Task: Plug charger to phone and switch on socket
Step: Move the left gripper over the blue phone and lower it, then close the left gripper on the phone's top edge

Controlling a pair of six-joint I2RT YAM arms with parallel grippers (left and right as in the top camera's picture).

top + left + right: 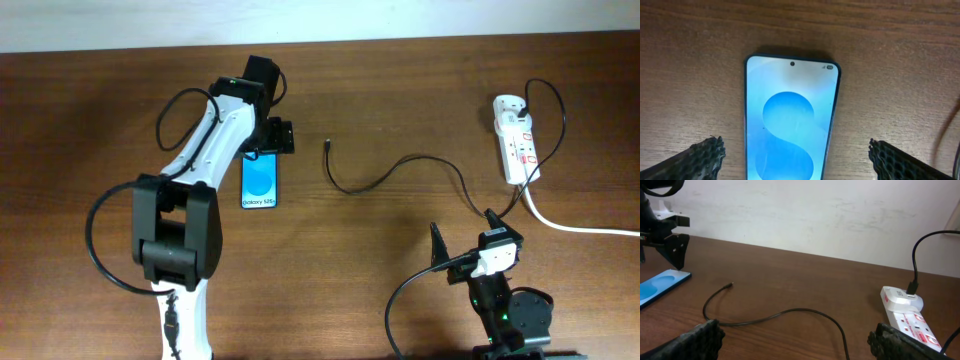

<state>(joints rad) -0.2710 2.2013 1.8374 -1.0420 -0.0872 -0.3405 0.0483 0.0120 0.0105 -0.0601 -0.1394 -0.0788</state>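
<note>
top of the phone (259, 183) is buried under the left arm (215, 130), charger (360, 192) tip's too tiny to make out

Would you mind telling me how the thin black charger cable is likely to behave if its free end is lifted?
The charger lies in loose curves on the table, so it will probably flop and trail. It looks thin, so it is likely light. Its plug tip is small, so it may swivel when pinched.
</note>
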